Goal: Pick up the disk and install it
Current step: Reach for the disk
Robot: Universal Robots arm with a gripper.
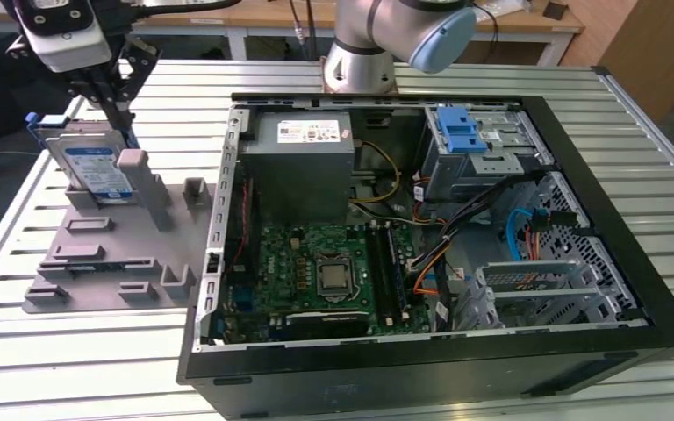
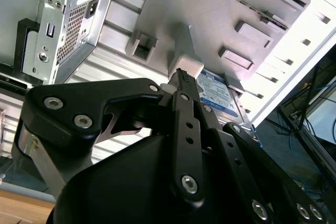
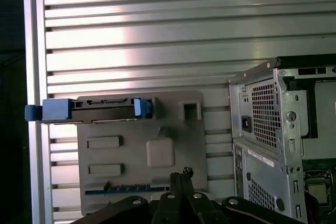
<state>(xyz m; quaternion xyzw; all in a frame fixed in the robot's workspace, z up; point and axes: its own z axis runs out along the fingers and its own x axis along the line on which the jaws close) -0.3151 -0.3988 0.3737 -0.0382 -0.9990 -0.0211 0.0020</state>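
Observation:
The disk [image 1: 89, 167] is a silver drive with a white-and-blue label and blue side rails. It stands on edge in a slot at the far end of a grey holder [image 1: 103, 254], on the exterior view's left. My gripper [image 1: 120, 123] hangs just above and beside the disk's top edge, with its black fingers closed together and nothing between them. The first wrist view looks down on the disk's top edge [image 3: 102, 109], and the fingertips [image 3: 181, 173] sit apart from it over the holder [image 3: 173, 124]. In the second wrist view the label [image 2: 218, 93] shows past the gripper [image 2: 181, 74].
An open black computer case [image 1: 571, 351] lies on the slatted metal table [image 1: 618, 114], to the exterior view's right of the holder. Inside are a grey power supply box [image 1: 302, 145], a motherboard [image 1: 326, 272] and a metal cage with a blue latch [image 1: 466, 132]. The arm's base [image 1: 361, 61] stands behind the case.

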